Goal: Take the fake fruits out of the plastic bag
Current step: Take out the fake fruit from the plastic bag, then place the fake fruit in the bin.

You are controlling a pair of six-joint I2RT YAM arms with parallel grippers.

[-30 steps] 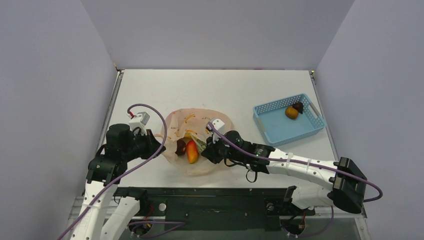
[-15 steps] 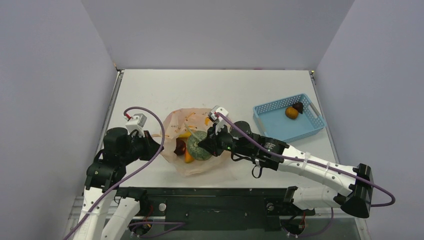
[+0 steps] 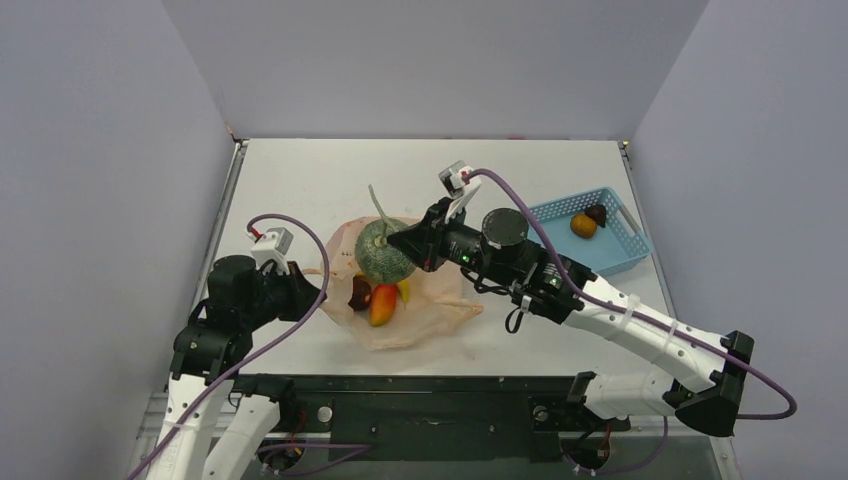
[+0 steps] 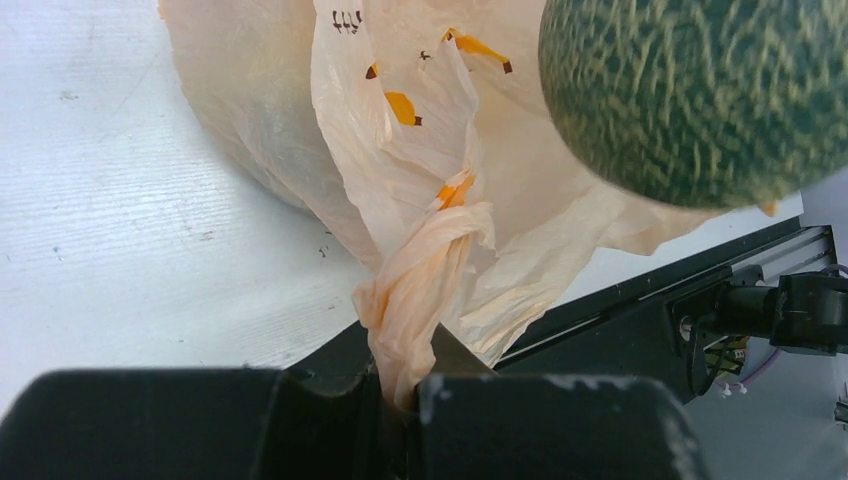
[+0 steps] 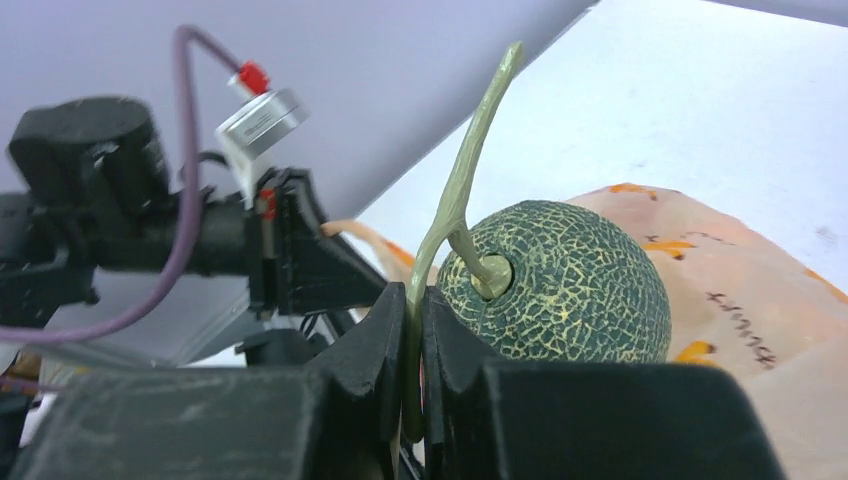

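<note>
While the melon [image 3: 378, 250] hangs by its stem [image 5: 455, 190], I go fast.
Right jaws pinch the stem above the bag [image 3: 440, 305]; left jaws hold the bag's handle [image 4: 420, 290] up. No swinging.

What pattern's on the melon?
The melon is dark green with a pale yellowish net pattern, sharpest in the right wrist view.
</note>
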